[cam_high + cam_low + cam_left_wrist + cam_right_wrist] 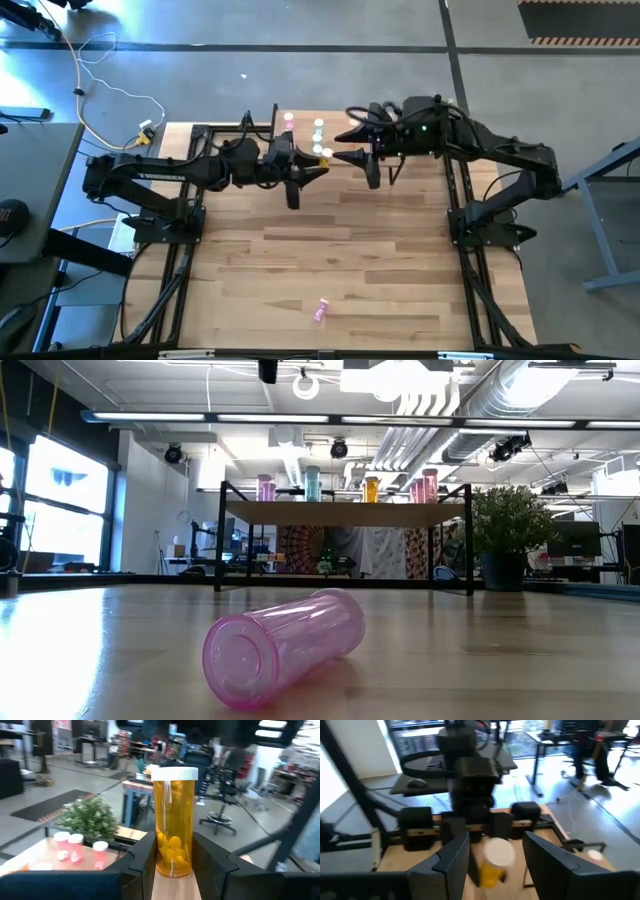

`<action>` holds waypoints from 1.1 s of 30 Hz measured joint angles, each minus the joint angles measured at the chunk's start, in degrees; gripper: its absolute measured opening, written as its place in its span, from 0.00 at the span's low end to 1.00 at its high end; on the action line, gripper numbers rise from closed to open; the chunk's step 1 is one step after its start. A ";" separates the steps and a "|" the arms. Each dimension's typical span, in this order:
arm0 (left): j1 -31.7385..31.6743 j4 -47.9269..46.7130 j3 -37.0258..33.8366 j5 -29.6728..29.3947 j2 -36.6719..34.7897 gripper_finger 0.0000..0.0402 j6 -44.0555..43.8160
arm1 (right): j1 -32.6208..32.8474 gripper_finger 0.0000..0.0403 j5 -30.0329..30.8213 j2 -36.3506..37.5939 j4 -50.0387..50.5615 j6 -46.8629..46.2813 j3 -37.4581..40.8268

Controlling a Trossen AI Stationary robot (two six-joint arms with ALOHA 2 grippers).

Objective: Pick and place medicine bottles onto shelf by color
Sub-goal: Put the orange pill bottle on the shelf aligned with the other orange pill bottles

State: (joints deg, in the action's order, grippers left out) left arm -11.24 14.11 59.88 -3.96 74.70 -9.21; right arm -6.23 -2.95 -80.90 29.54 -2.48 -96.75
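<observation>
Nearest you, a pink bottle (285, 647) lies tipped on the table's near edge. At the far shelf (345, 513), your left gripper (172, 865) clamps an orange bottle (173, 820); the right gripper (492, 857), jaws apart, crowds it and could knock it loose.

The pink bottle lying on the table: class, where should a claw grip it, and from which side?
Grip the pink bottle mid-body, coming straight down from above, fingers across its width. It lies on its side on the table, alone, so its round body is open on both sides.
</observation>
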 joint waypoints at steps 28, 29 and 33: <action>0.37 16.19 -0.04 -6.11 7.55 0.25 1.41 | -7.29 0.44 -10.60 -1.63 3.10 3.87 0.01; 0.39 16.55 -0.04 -6.07 7.52 0.25 1.60 | -7.29 0.44 -10.53 -2.11 3.47 3.90 0.08; 0.43 16.56 -0.02 -5.91 7.49 0.25 1.97 | -7.26 0.44 -9.42 -3.48 3.07 3.87 0.09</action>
State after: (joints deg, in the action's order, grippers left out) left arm -10.81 30.68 59.86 -9.87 82.19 -7.25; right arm -13.49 -12.36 -84.38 32.61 1.39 -96.66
